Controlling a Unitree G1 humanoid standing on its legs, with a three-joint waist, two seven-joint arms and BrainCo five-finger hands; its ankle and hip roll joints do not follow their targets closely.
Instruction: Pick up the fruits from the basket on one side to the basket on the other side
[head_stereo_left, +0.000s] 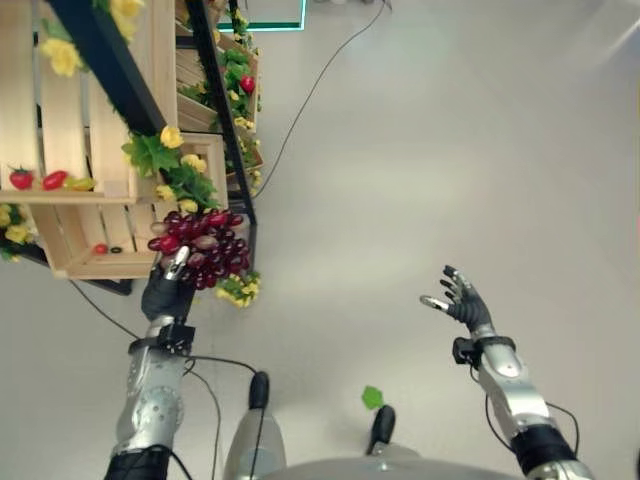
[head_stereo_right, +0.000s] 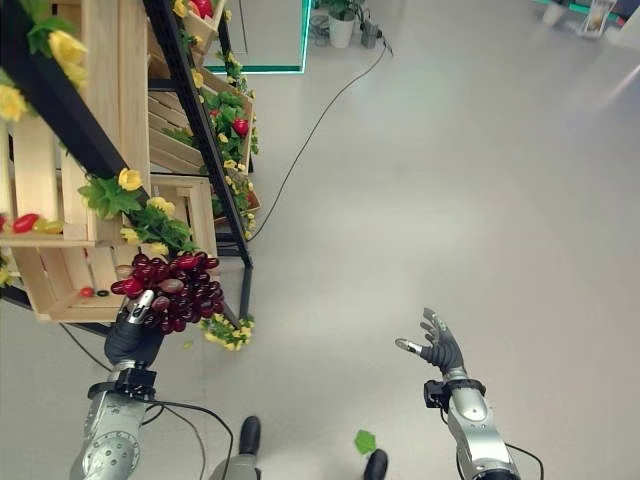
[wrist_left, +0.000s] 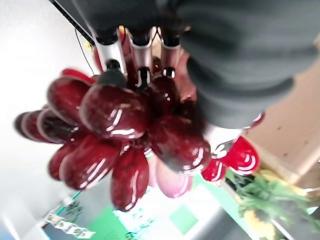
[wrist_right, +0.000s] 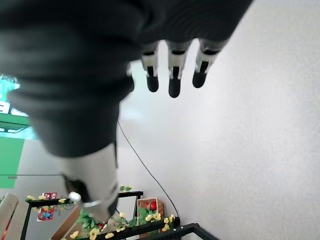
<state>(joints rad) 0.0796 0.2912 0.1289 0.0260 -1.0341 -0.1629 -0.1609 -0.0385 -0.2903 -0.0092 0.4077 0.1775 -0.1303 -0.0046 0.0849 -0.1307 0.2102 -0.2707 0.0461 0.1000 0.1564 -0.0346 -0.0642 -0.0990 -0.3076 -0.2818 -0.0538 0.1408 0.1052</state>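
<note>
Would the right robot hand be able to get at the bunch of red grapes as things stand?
Probably not without a big move: the right robot hand hangs open over bare floor, well apart from the red grapes, which the left robot hand holds beside the wooden crate.

Pale grey floor (head_stereo_right: 480, 200), black-framed rack (head_stereo_right: 195, 110) of wooden crates (head_stereo_left: 70, 130), yellow flowers (head_stereo_left: 170, 137), potted plant (head_stereo_right: 342, 20)

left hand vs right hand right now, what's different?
The left hand is curled round a bunch of dark red grapes; the right hand holds nothing, fingers relaxed. The left hand is up by the wooden crate on the rack; the right hand hangs over bare floor. Both have dark ribbed covers.
</note>
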